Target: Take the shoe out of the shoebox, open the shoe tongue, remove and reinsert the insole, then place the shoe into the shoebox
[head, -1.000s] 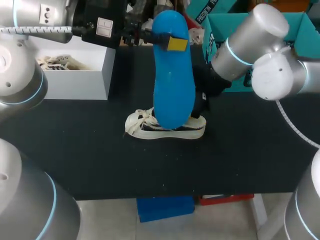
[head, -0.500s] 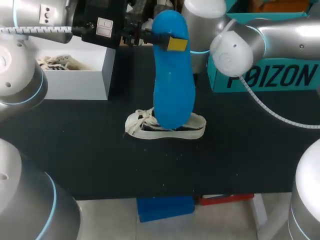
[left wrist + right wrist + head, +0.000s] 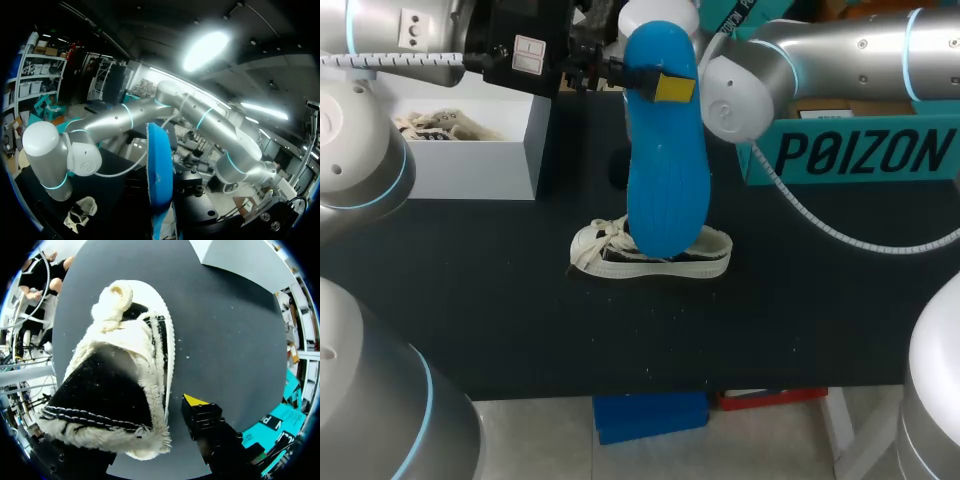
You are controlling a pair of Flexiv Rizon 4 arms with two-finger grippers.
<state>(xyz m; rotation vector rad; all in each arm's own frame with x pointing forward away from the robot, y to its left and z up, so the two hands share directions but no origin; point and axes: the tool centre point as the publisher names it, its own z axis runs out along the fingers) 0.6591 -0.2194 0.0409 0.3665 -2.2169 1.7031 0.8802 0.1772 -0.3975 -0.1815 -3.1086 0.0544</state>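
My left gripper [image 3: 658, 85] is shut on the top end of a blue insole [image 3: 666, 170], holding it upright high over the table; in the left wrist view the insole [image 3: 160, 175] stands edge-on ahead of that gripper. Below it a black and white fleece-lined shoe [image 3: 650, 252] lies on the black table, toe to the left. My right arm [image 3: 740, 95] passes behind the insole, which hides its gripper in the head view. In the right wrist view, the right gripper [image 3: 125, 435] hangs open just over the shoe's tongue. One yellow fingertip [image 3: 195, 401] stands slightly clear of the sole; the shoe hides the other.
A white box [image 3: 470, 150] holding the other shoe stands at the back left. The teal shoebox [image 3: 850, 150] stands at the back right, behind my right arm. Bare black tabletop [image 3: 520, 330] stretches in front of the shoe.
My right arm has swung left across the back of the table, uncovering the teal shoebox, and its gripper has come over the shoe. The left arm and the insole have not moved.
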